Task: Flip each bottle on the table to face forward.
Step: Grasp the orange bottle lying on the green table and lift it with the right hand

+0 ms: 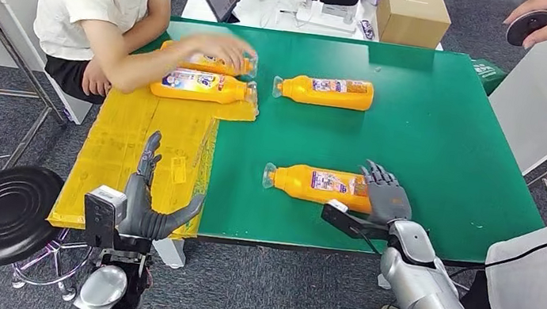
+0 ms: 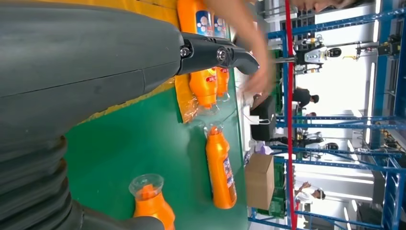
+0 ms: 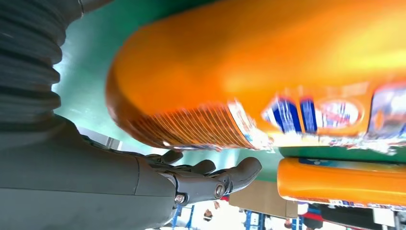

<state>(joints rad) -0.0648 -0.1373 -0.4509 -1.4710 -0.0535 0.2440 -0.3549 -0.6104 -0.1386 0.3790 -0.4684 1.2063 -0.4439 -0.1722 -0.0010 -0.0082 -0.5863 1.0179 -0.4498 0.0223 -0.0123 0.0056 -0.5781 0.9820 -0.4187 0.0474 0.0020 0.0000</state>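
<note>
Nearest bottle (image 1: 318,185): lying on green table (image 1: 447,145), base hidden under right hand (image 1: 385,193); not grasped. Left hand (image 1: 148,206): fingers apart, empty. Far bottles (image 1: 203,85) partly covered by person's arm (image 1: 146,66).

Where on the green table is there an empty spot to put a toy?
The right half of the green table is bare, past the far bottle. There is also room between that bottle and the near bottle. The left corner is crowded: two bottles and a person's arm.
</note>
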